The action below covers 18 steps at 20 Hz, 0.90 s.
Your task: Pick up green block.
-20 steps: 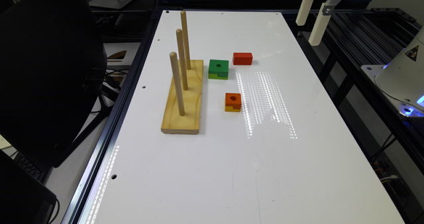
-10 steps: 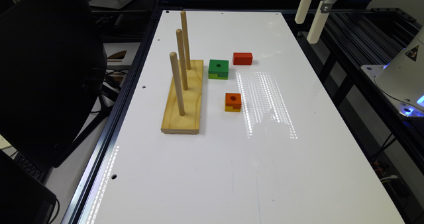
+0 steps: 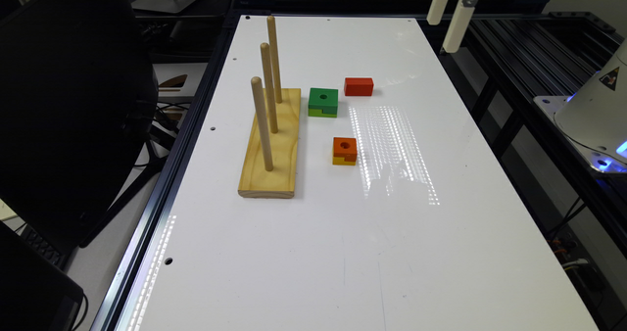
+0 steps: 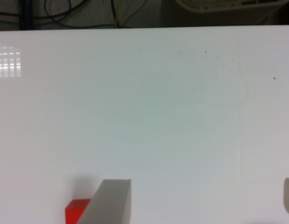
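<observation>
The green block [image 3: 323, 101] lies flat on the white table [image 3: 343, 252], dark green on top with a round hole and a lime-yellow lower layer. It sits just beside the wooden peg base. My gripper [image 3: 441, 37] hangs high over the table's far edge at the exterior view's right, well away from the green block. In the wrist view the gripper [image 4: 200, 183] is open with nothing between its two grey fingers [image 4: 109, 200], which stand wide apart over bare table.
A wooden base [image 3: 272, 145] with three upright pegs stands left of the block. A red block [image 3: 358, 86] [image 4: 77, 211] lies to its right, and a small orange-and-yellow holed block [image 3: 345, 150] nearer the camera. The robot base [image 3: 595, 106] stands at the right.
The gripper has drifted a little up and toward the exterior view's left. The blocks and the peg base have not moved.
</observation>
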Motion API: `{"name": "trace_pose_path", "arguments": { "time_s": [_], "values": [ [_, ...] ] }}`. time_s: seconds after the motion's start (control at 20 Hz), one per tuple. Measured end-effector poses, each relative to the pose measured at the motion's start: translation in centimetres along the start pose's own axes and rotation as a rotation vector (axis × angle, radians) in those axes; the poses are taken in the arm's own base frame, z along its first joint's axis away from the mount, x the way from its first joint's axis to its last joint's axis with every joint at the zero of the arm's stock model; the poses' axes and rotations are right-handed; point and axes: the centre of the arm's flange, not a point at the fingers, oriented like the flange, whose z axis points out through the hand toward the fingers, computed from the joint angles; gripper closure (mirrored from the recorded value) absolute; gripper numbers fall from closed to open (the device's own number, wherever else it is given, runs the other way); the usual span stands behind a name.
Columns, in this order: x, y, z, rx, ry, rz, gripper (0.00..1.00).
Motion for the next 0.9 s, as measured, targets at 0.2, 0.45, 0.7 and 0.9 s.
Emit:
{"name": "trace_pose_path", "arguments": {
  "time_s": [0.2,0.45,0.7,0.9],
  "values": [
    [1.2,-0.7,0.4,0.001,0.002,0.0,0.0],
    [2.4,-1.7,0.8,-0.004,-0.005,0.0,0.0],
    [3.2,-2.4,0.8,-0.005,-0.006,0.0,0.0],
    [4.0,-2.9,0.6,-0.003,-0.003,0.0,0.0]
  ]
}}
